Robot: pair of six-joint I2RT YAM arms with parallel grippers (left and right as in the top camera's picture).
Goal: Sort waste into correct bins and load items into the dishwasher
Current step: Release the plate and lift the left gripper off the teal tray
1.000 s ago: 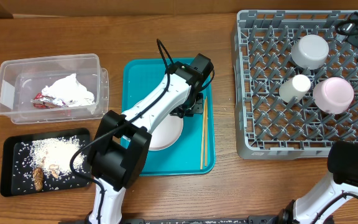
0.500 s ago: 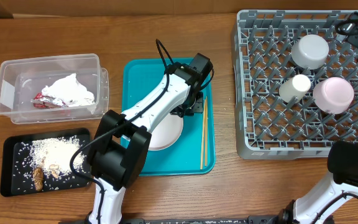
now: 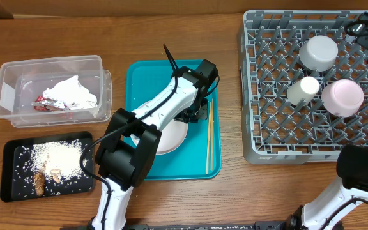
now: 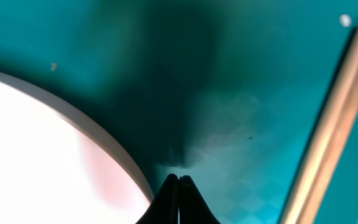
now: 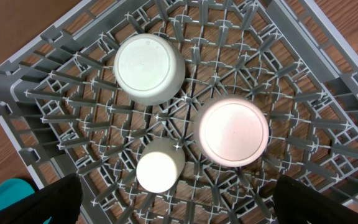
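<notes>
On the teal plastic serving tray (image 3: 139,83) lie a round pale pink-white plate (image 3: 174,137) and thin tan wooden chopsticks (image 3: 209,137). Right of it, the square grey plastic dish rack (image 3: 260,128), criss-cross gridded, holds a light grey bowl (image 3: 318,52), a small white cup (image 3: 304,89) and a pink bowl (image 3: 342,97). Left of it are white crumpled napkins (image 3: 72,94) streaked red in a clear plastic tub (image 3: 11,96), and a flat black tray (image 3: 15,185) speckled with white rice grains (image 3: 56,155).

Your overhead view is bright and evenly lit, with soft shadows on the table (image 3: 171,25). Your left wrist view is blurred: a dark shadow crosses the teal tray (image 4: 260,124) beside the plate (image 4: 36,162). Your right wrist view is sharp.
</notes>
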